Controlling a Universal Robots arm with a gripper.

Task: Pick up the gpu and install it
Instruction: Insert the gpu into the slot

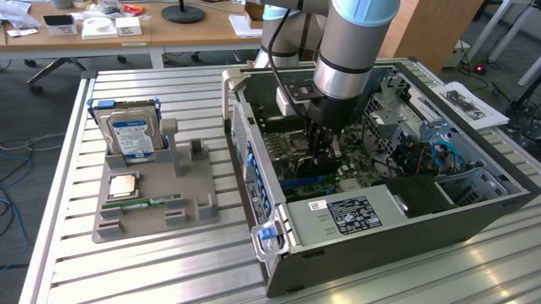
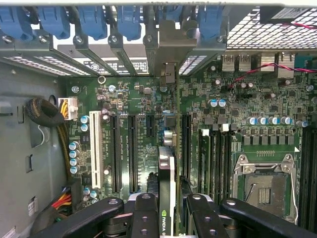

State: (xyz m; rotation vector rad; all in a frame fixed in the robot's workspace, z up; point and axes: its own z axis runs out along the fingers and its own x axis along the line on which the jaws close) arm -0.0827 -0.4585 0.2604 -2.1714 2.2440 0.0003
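Jaws pinching the gpu (image 2: 166,183) on edge inside the open computer case (image 1: 381,253).
Closest to the wrist camera, the black jaws press on both faces of the card, which stands edge-on over the motherboard (image 2: 247,99), in line with the long black slots and between the white slot (image 2: 95,148) and the CPU socket (image 2: 262,183). Farther along, its silver end bracket (image 2: 168,54) reaches the rear slot openings, just beside the row of blue clips (image 2: 94,20); whether the card sits fully in a slot I cannot tell. In the exterior view the arm (image 1: 355,44) reaches down into the case, which lies on its side on the slatted surface (image 1: 127,272). On the exterior view's left a grey tray (image 1: 152,221) carries a RAM stick (image 1: 142,203) nearer the camera and an upright hard drive (image 1: 131,136) at its far end.
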